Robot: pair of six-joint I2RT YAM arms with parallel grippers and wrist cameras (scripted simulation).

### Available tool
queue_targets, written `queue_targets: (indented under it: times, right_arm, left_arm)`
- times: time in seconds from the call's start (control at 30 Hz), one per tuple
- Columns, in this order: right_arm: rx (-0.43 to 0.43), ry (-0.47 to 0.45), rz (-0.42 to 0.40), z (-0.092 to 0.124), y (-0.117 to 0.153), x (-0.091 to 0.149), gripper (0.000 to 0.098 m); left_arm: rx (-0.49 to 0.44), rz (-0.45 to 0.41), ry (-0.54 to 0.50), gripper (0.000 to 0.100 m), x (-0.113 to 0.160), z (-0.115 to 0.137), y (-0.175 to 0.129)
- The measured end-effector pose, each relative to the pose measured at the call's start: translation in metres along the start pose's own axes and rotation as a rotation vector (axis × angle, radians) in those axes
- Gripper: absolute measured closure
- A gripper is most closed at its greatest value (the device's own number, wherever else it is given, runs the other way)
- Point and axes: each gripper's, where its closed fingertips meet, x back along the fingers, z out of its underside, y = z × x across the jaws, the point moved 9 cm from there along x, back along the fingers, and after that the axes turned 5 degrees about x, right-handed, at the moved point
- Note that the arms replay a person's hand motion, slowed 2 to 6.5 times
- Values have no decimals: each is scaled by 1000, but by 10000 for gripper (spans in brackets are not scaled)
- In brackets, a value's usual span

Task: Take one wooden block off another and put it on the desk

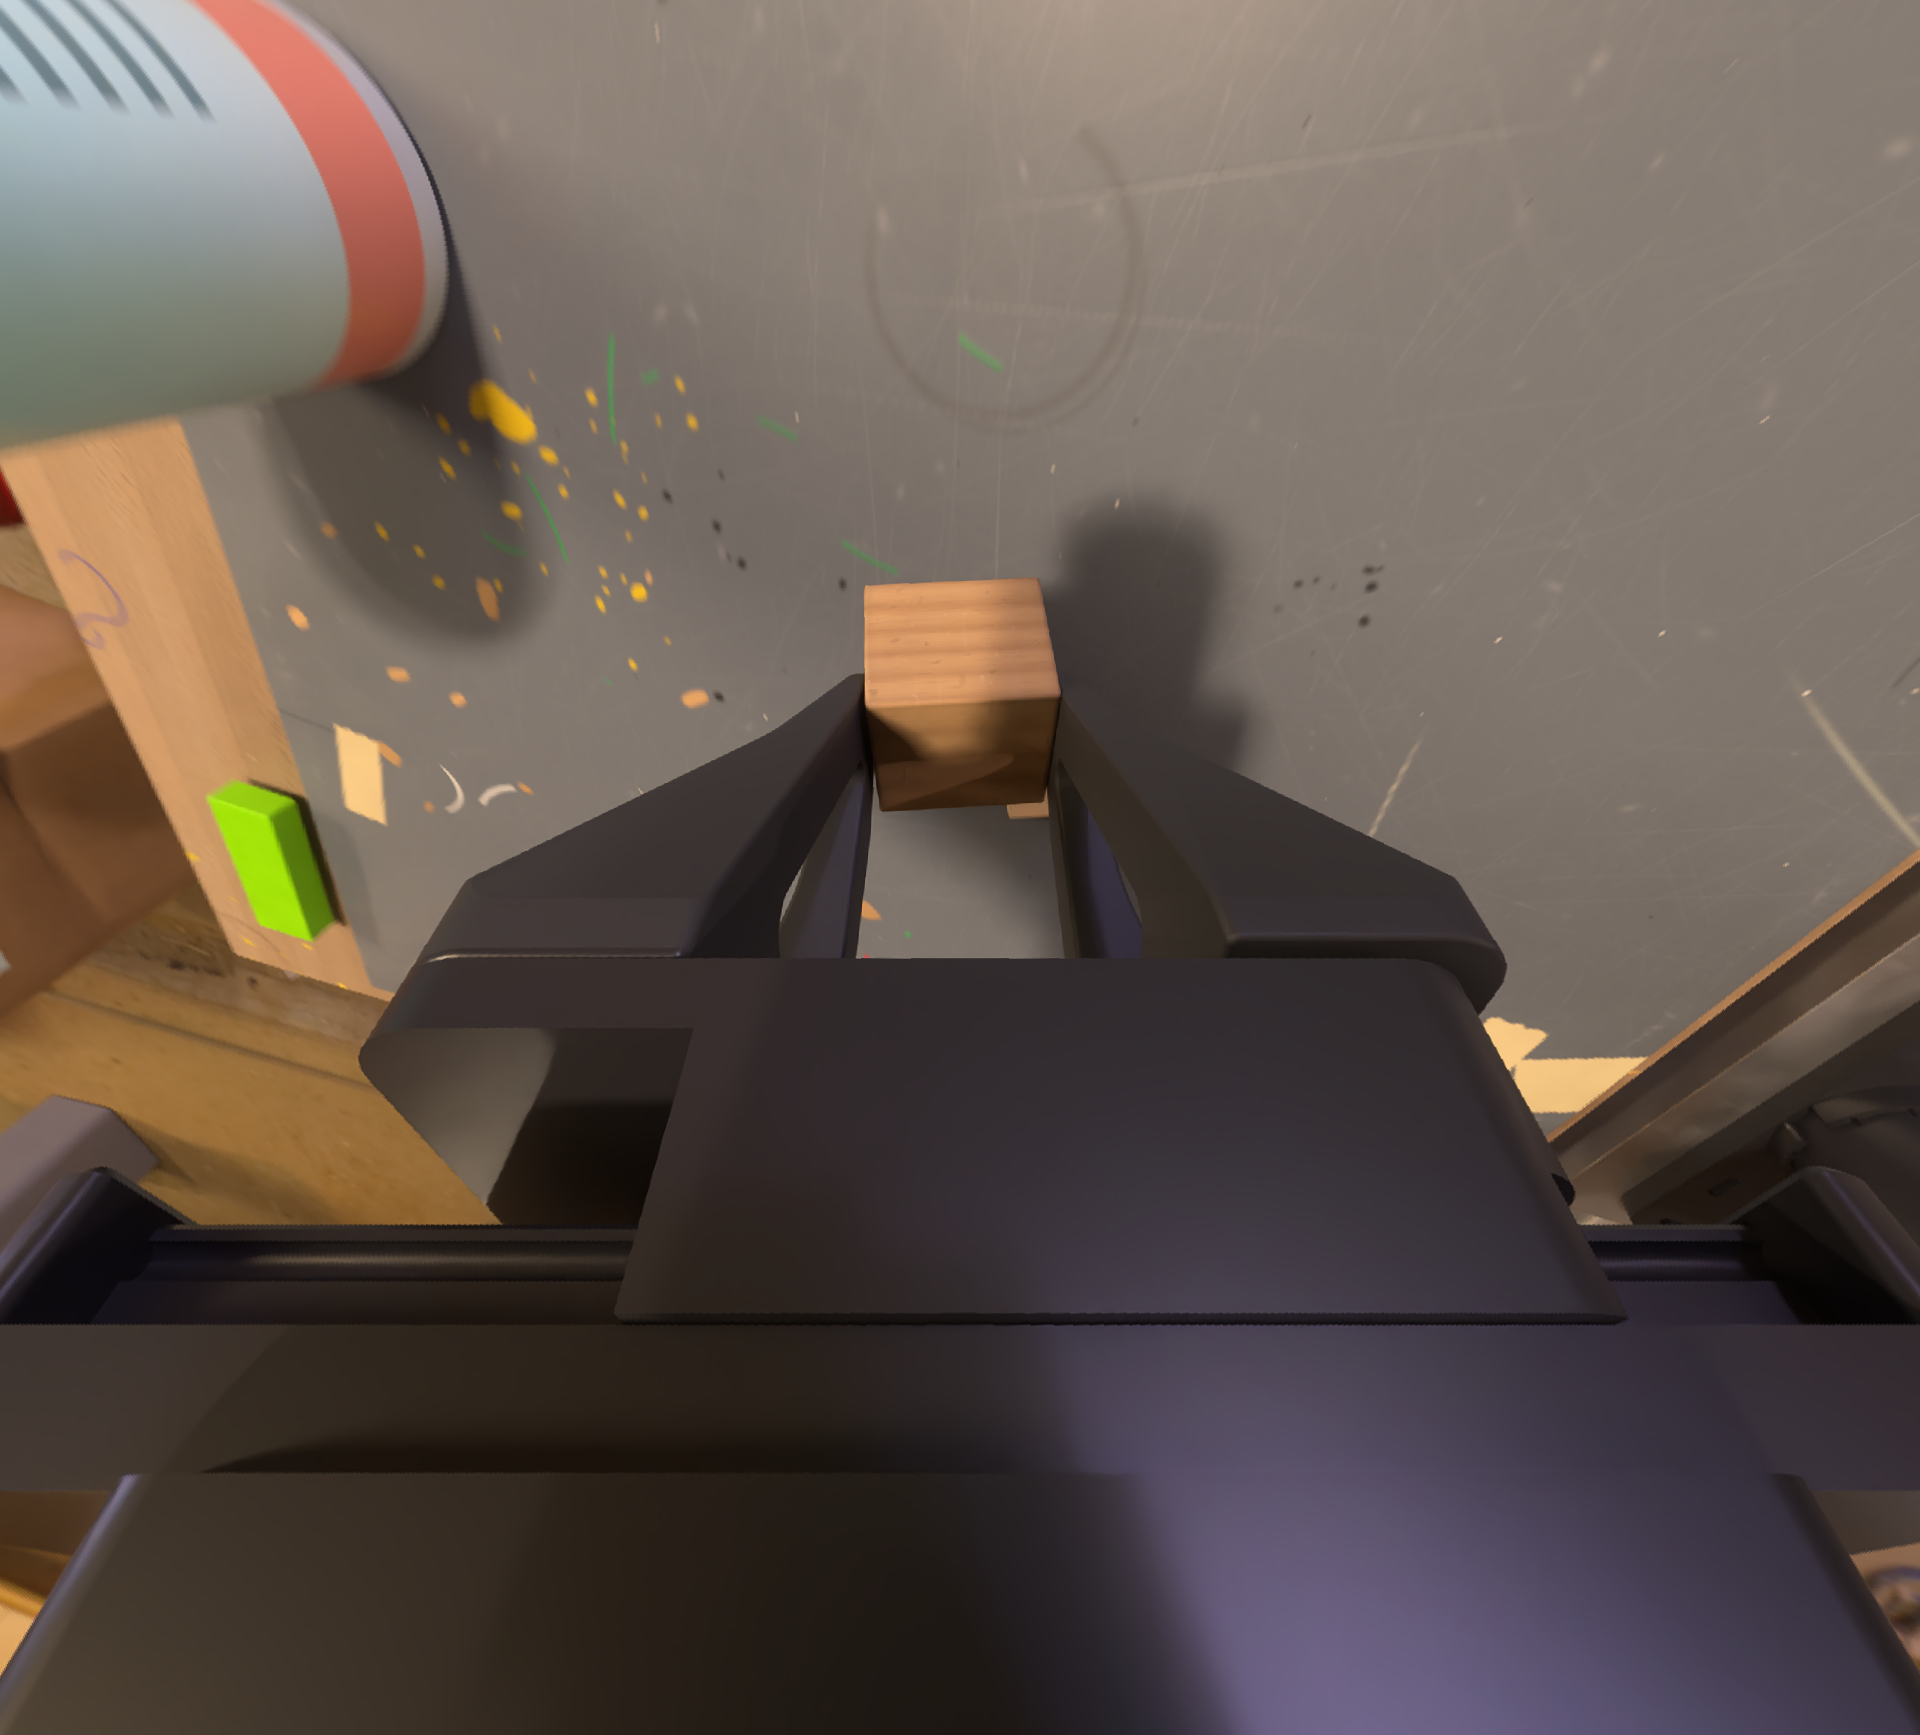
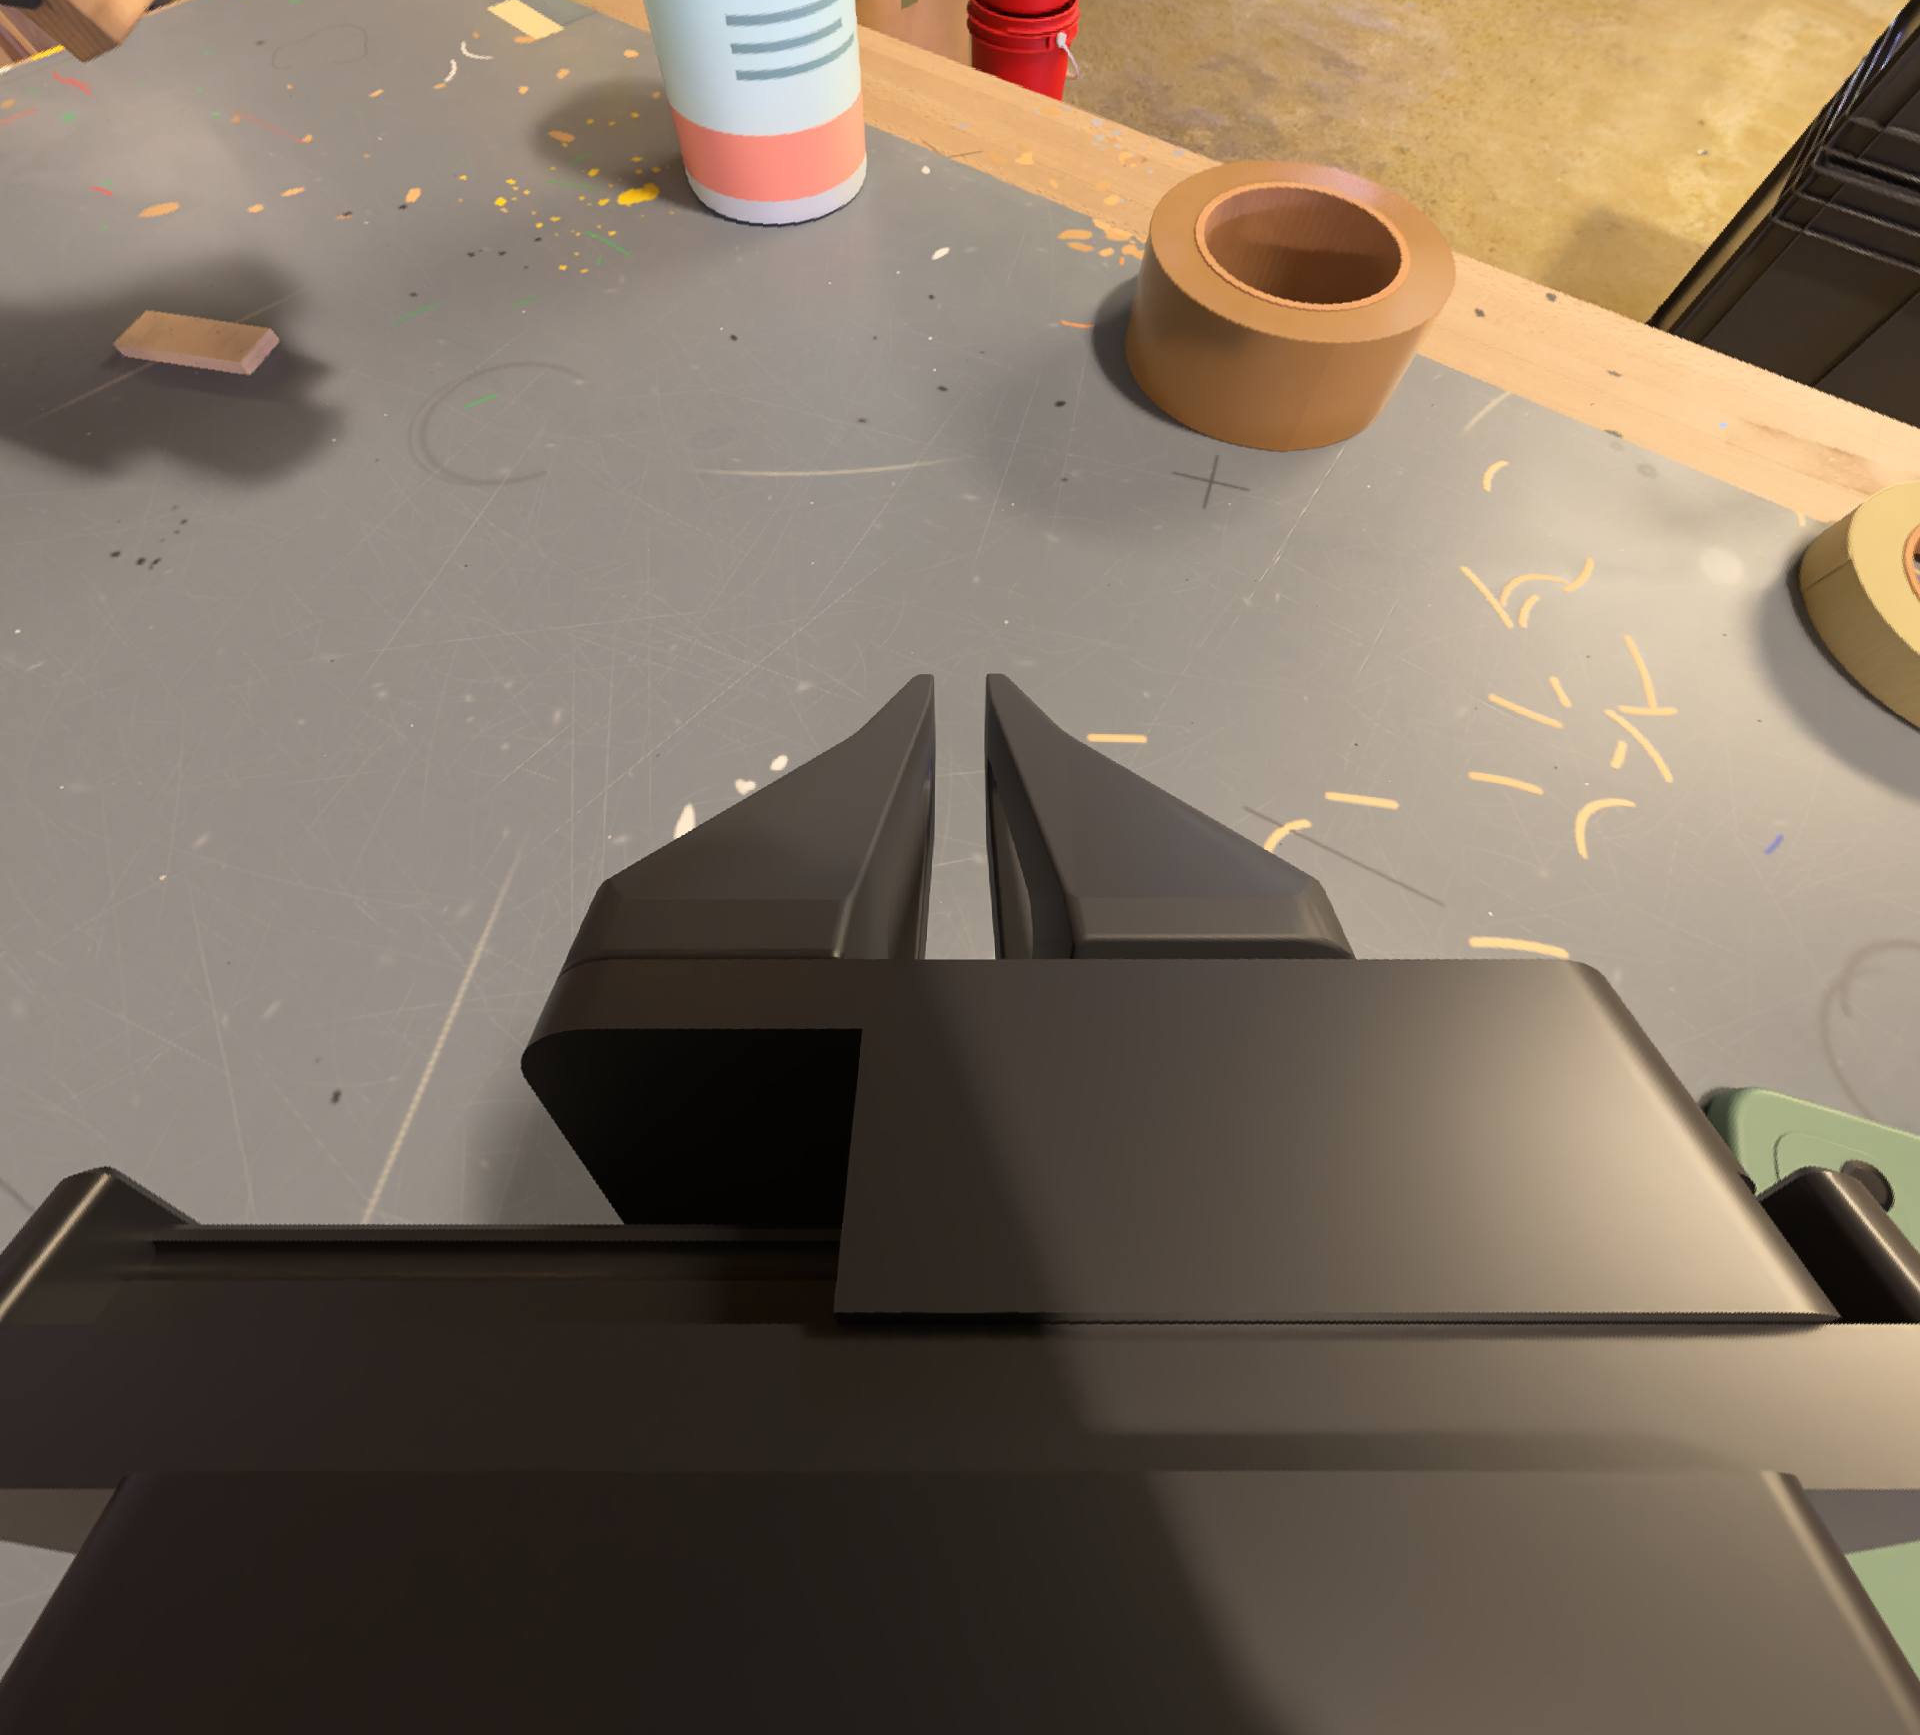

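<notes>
Left hand [image 1: 961,729] around partly hidden block [image 1: 958,683]

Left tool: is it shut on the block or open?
Shut on it. The left tool has both fingers pressed against opposite sides of the wooden block, above the desk.

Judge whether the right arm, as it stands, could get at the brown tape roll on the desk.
Probably yes. The right gripper, empty with jaws nearly together, faces bare desk, and nothing stands between it and the brown tape roll ahead to its right. It must open first.
</notes>
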Motion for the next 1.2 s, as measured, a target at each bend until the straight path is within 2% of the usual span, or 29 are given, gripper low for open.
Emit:
queue_targets:
  times: [0.33,0.63,0.87,1.2]
  right_arm:
    - [-11,-13,32,-2,-10,8,899]
    - [-43,-14,66,2,-20,16,907]
    - [-64,-6,99,8,-30,22,908]
    - [-118,-14,107,15,-38,28,908]
  left_arm:
    - [-177,28,-86,722,14,-75,-34]
    - [-321,88,-90,722,-9,-136,-86]
    - [-375,163,-57,721,-46,-163,-122]
    - [-440,189,36,721,-92,-177,-158]
